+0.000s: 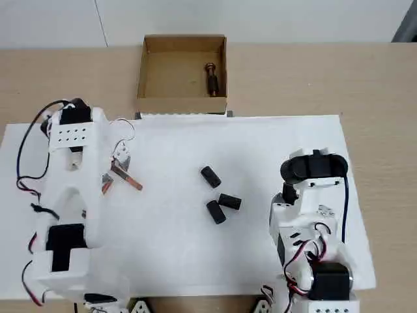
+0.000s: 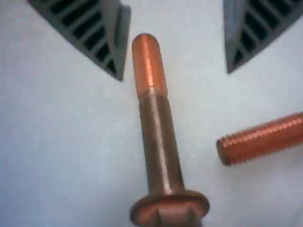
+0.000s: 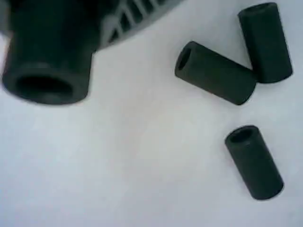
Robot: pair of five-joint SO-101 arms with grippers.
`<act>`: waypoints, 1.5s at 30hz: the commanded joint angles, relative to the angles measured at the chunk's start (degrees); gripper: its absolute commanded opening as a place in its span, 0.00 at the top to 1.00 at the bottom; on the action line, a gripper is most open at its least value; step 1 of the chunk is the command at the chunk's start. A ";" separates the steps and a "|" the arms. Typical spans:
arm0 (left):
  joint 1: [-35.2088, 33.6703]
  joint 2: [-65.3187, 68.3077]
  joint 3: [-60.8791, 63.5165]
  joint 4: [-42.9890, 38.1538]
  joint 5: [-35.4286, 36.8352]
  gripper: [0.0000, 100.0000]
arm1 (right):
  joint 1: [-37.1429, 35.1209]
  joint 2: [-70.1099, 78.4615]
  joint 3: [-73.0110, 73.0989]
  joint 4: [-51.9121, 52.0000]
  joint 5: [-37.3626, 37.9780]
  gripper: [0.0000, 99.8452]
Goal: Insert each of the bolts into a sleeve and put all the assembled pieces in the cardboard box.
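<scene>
Bolts first: at about 9 o'clock on the white sheet (image 1: 169, 254) I have the left gripper (image 2: 174, 74) hanging over them, jaws spread wide and holding nothing. Its fingers (image 2: 94, 33) flank the tip of one bolt (image 2: 158, 142), which lies flat on the sheet. A second bolt (image 2: 262, 139) lies just beside it, not touching.

Near the sheet's centre I see three loose sleeves: one (image 1: 210, 176) at 12 o'clock of the cluster and two (image 1: 229, 201) (image 1: 215, 212) just beside each other below it.

The cardboard box (image 1: 148, 68) sits at 12 o'clock on the table (image 1: 326, 78), with one assembled piece (image 1: 211, 78) by its 3 o'clock wall.

At 4 o'clock, the right gripper (image 3: 71, 28) looks clamped on a fourth sleeve (image 3: 45, 71).
</scene>
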 commanded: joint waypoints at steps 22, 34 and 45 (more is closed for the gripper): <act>-0.26 10.37 -2.24 -13.63 0.35 1.00 | 0.31 -0.40 -0.26 -1.71 0.53 1.00; 0.18 11.69 -3.21 -13.98 0.18 0.99 | 0.31 -0.66 -0.26 -1.71 0.53 1.00; 2.99 11.60 -31.34 10.20 -3.34 0.99 | 0.04 -0.92 -2.02 -1.27 0.62 1.00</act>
